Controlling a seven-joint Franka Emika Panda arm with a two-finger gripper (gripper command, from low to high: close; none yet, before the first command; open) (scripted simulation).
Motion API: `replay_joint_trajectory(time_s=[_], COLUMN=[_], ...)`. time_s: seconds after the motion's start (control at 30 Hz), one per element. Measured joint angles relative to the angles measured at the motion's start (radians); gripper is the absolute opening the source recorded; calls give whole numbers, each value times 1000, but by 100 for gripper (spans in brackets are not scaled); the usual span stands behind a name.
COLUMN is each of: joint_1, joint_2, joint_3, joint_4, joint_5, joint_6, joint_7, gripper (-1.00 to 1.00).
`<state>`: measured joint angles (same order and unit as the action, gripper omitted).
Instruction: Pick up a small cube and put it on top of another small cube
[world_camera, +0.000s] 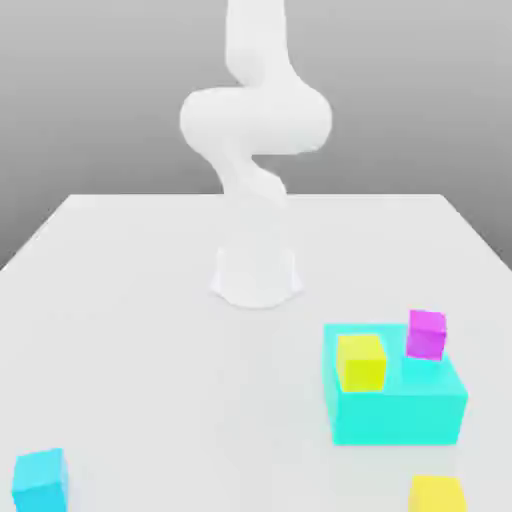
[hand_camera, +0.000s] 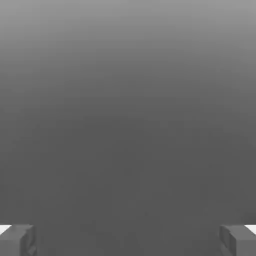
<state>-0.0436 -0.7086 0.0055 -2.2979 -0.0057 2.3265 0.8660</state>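
White tabletop (world_camera: 150, 330) bears small cyan cube (world_camera: 40, 480); spread fingers (hand_camera: 17, 240) grip nothing.

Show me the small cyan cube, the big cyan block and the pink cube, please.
small cyan cube (world_camera: 40, 480), exterior view, on its front face.
big cyan block (world_camera: 400, 415), exterior view, on its front face.
pink cube (world_camera: 426, 334), exterior view, on its front face; it sits on the block.

We list: white arm (world_camera: 255, 120), pale grey table (world_camera: 150, 350), small cyan cube (world_camera: 40, 481), large cyan block (world_camera: 400, 410), two yellow cubes (world_camera: 361, 362) (world_camera: 437, 494), magenta cube (world_camera: 427, 334), grey fingers (hand_camera: 17, 240).
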Motion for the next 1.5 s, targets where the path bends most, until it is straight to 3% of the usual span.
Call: replay_joint_trajectory(time_s=[0.6, 0.93, 1.1, 1.13, 1.33, 1.5], joint_1=[-247, -331, -360, -363, -365, -352], joint_2=[659, 1022, 1203, 1226, 1238, 1103], joint_3=[-38, -92, -77, -74, -72, -89], joint_4=[16, 25, 54, 59, 61, 32], joint_5=[-39, 50, 91, 95, 96, 76], joint_6=[189, 294, 410, 429, 439, 333], joint_7=[475, 658, 663, 661, 661, 675], gripper=[0, 0, 0, -100, -100, -100])
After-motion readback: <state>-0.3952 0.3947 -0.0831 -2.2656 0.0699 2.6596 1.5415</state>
